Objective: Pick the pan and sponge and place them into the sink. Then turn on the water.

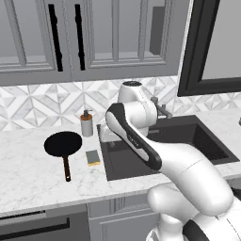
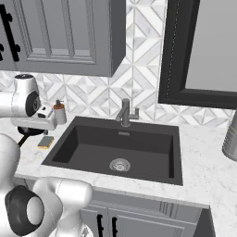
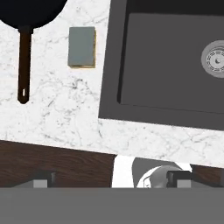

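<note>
The black pan (image 1: pixel 62 143) lies on the marble counter left of the sink (image 1: pixel 202 141), its brown handle (image 3: pixel 24 65) pointing toward the counter's front edge. Between pan and basin the sponge (image 1: pixel 93 157) lies flat, grey-green face (image 3: pixel 82 46) up. My gripper (image 3: pixel 111 178) hangs open and empty high above the counter's front edge, near the sink's front left corner, clear of both things. The hand (image 2: pixel 36 123) partly hides the pan in the right base view. The faucet (image 2: pixel 125 112) stands behind the basin, whose drain (image 2: pixel 120 164) is bare; no water is in view.
A soap dispenser (image 1: pixel 86 123) stands against the backsplash behind the sponge. A silver canister (image 2: pixel 230 139) sits on the counter right of the sink. Grey cabinets hang above the counter and a dark-framed window is over the sink.
</note>
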